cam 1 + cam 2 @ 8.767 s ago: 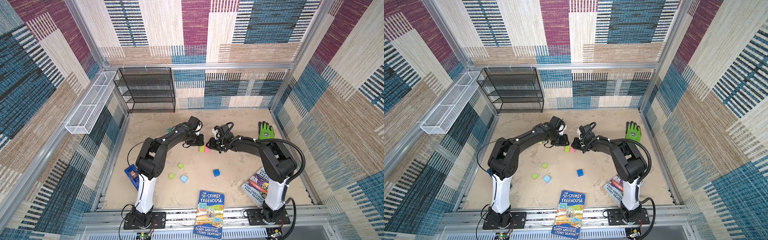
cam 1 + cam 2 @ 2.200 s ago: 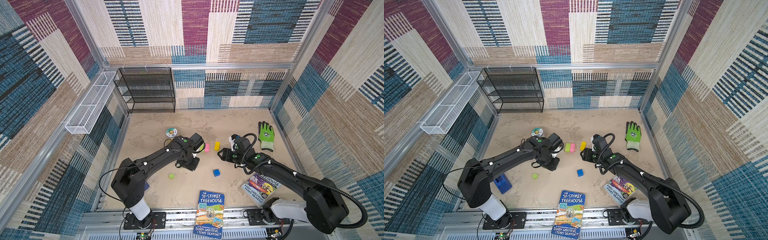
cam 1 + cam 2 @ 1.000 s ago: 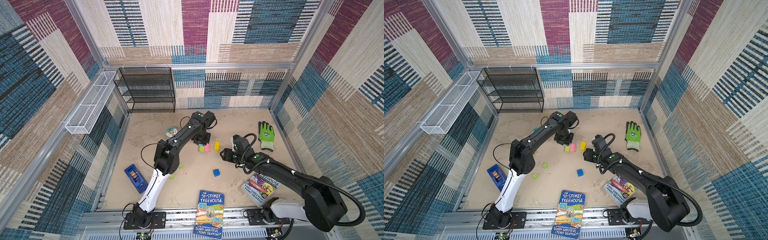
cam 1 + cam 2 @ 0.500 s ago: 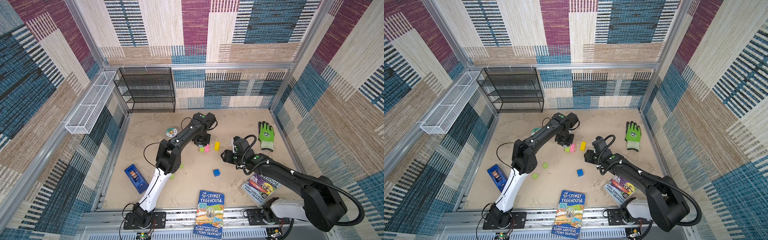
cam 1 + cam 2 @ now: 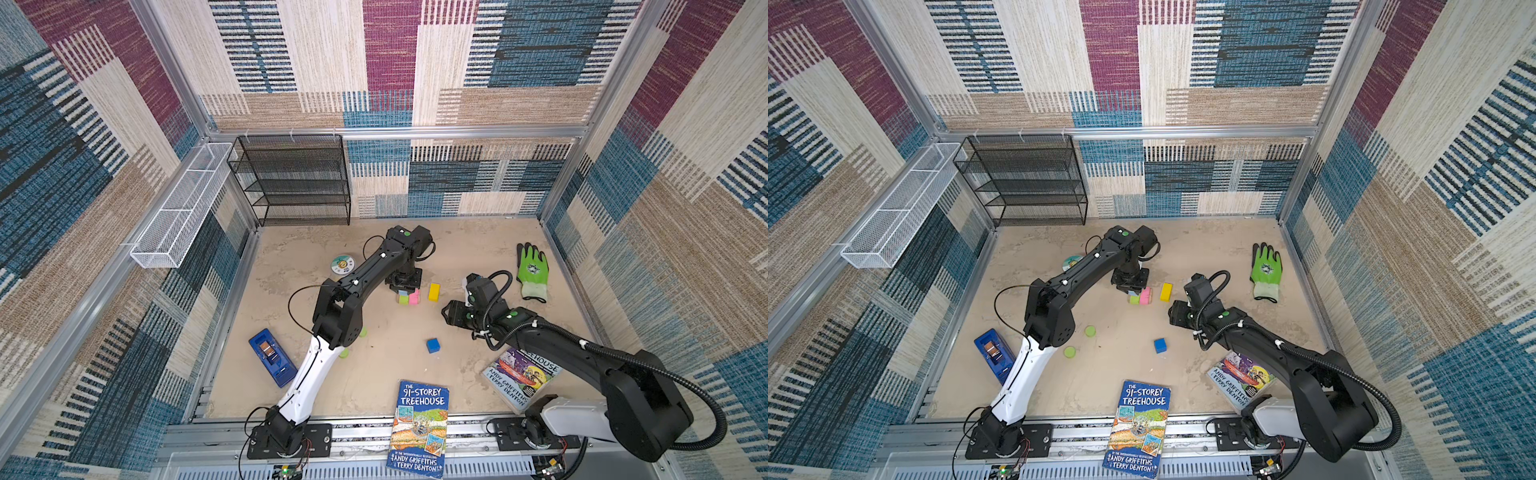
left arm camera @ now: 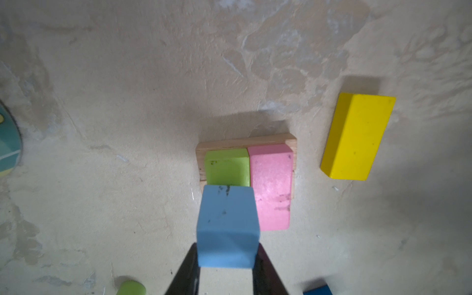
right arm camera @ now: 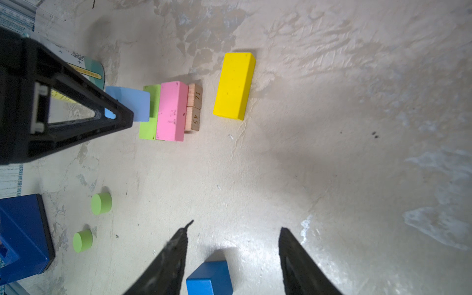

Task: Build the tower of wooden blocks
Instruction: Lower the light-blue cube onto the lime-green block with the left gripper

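Observation:
The tower is two tan bars side by side on the floor, with a lime oblong and a pink oblong lying across them. My left gripper is shut on a light-blue cube, which hangs over one end of the lime oblong. A yellow oblong lies just right of the stack. My right gripper is open and empty above the floor, with the dark-blue cube close below it. Two lime round pieces lie near the left arm.
A round tin stands left of the stack. A flat dark-blue case lies front left, two books at the front, a green glove at the right. A black mesh rack stands at the back wall.
My left gripper has picked up the light-blue cube and brought it to the stack. The right arm has moved away from the stack.

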You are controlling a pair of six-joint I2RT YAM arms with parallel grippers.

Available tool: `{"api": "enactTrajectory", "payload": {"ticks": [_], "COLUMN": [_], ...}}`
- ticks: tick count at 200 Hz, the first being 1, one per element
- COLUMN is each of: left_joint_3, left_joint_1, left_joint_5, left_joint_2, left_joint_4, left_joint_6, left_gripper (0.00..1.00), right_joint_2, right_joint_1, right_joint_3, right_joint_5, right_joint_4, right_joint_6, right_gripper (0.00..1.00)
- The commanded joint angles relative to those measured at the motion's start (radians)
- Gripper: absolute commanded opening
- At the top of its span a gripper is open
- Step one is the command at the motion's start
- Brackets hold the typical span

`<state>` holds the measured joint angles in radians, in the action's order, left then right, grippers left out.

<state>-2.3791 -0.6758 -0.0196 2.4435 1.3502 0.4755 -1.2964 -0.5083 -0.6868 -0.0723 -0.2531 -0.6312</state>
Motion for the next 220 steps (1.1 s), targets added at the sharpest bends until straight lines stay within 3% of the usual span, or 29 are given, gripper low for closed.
{"api": "enactTrajectory", "payload": {"ticks": [1, 220], "left_joint_3": [0.006, -0.015], "left_joint_1": [-0.001, -0.001], "left_joint_5": [0.01, 0.026], "left_joint_2": [-0.007, 0.019], "left_joint_4": [0.015, 0.015], "left_joint_6": [0.02, 0.041], "left_gripper": [0.22, 0.32], "right_joint_2": [-0.001, 0.017], "right_joint_1": [0.001, 0.002], "right_joint_3": [0.003, 0.019], "right_joint_5": [-0.007, 0.006], "right_joint_4": [0.031, 0.024], "right_joint_6": [-0.003, -0.011], "right_gripper": [0.59, 0.59]}}
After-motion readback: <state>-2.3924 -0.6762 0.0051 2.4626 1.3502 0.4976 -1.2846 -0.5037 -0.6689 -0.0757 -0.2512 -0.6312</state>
